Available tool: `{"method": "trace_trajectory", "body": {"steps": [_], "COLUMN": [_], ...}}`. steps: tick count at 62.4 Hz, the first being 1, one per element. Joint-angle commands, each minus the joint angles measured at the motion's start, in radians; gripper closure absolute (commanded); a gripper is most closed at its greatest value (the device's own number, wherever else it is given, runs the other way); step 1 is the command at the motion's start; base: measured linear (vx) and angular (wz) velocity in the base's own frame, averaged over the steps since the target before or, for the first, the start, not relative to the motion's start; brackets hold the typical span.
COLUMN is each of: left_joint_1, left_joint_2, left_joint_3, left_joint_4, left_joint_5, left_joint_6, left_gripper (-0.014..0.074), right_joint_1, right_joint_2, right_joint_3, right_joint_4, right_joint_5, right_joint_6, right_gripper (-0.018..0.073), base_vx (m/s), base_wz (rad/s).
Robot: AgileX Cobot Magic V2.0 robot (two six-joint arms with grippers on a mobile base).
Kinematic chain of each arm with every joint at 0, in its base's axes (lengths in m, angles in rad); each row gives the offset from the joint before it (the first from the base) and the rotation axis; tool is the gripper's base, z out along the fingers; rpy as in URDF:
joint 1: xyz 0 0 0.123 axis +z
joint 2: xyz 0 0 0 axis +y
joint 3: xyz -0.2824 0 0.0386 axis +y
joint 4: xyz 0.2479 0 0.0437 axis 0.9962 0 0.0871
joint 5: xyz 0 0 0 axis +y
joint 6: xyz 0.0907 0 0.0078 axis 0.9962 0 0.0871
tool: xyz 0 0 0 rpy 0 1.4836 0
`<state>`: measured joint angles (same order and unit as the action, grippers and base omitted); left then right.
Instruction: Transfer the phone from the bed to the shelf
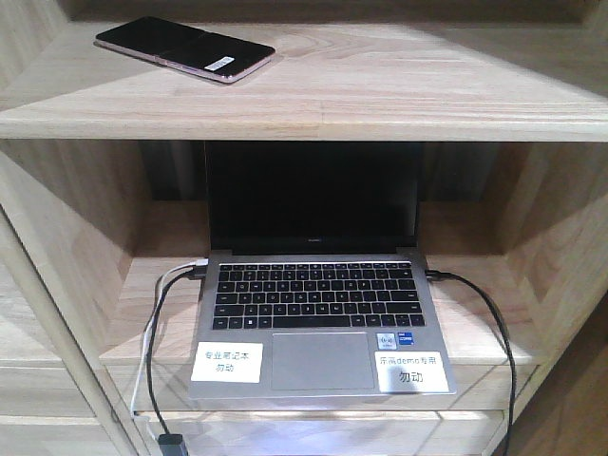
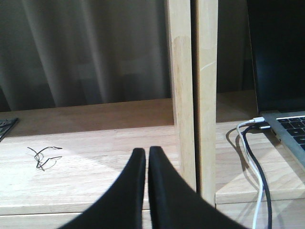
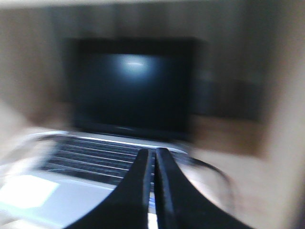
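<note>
While both grippers hung low before the shelf [image 1: 313, 104], neither held anything. The left gripper [image 2: 147, 157] had its jaws pressed together with only a hairline between them, poised over the front edge of a lower board, just left of a pair of uprights [image 2: 193, 95]. A small tangle of black wire [image 2: 44, 157] lay on that board toward its left side. The right gripper [image 3: 153, 160] was likewise closed and empty; its view was smeared with blur, so the arm was probably moving, but the fingers plainly met in front of the laptop [image 1: 318, 313].

That laptop sat open in the middle compartment, its base reaching the front edge, with white labels at both front corners. A white cable [image 1: 157, 313] and a black cable [image 1: 152, 370] trailed from its left side over the board's edge, and another black lead [image 1: 489, 323] ran off the right side.

Farther up and back, the phone [image 1: 185, 47] lay flat on the top board near its left end, set at a slant, its white sticker facing up. It touched nothing else and sat well in from the front edge. The bed was not in any view.

By my reading, the placing was done and the step in hand was withdrawal. The next move called only for drawing the arms clear without snagging the cables or nudging the laptop.
</note>
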<state>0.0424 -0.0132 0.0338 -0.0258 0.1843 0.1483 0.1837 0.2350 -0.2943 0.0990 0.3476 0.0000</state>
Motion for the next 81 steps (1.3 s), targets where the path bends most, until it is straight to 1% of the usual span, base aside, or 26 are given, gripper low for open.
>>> {"method": "trace_trajectory", "body": {"steps": [1,10,16,29,32,58,81], "left_joint_1": [-0.004,-0.004,-0.004,-0.004,-0.004,-0.004,-0.004], "left_joint_2": [-0.013,-0.013,-0.013,-0.013,-0.013,-0.013,-0.013], "left_joint_3": [-0.021,-0.021,-0.021,-0.021,-0.021,-0.021,-0.021], "left_joint_4": [-0.009,-0.009,-0.009,-0.009,-0.009,-0.009,-0.009], "left_joint_5": [-0.072,-0.072,-0.072,-0.072,-0.072,-0.072,-0.072], "left_joint_6": [-0.006,-0.006,-0.006,-0.006,-0.006,-0.006,-0.006], "left_gripper": [0.0595,0.0595,0.0595,0.0595,0.0595,0.0595,0.0595], "right_joint_1": [-0.083,-0.198,-0.239,-0.234,-0.234,-0.234,-0.234], "right_joint_2": [-0.042,-0.133,-0.190,-0.250,-0.260,-0.259,-0.259], "right_joint_3": [0.016,0.100,0.172,0.328,0.327,0.327,0.327], "right_joint_4": [-0.009,-0.011,-0.022,-0.032,-0.035,-0.035,-0.035], "right_joint_5": [-0.080,-0.118,-0.172,-0.374,-0.354,-0.408,-0.407], "right_joint_6": [-0.019,-0.040,-0.040,-0.028,-0.031,-0.039,-0.038], "right_gripper": [0.0565,0.0565,0.0565,0.0565,0.0565,0.0565,0.0565], "base_vx": [0.00,0.00,0.00,0.00,0.00,0.00,0.00], "base_wz": [0.00,0.00,0.00,0.00,0.00,0.00,0.00]}}
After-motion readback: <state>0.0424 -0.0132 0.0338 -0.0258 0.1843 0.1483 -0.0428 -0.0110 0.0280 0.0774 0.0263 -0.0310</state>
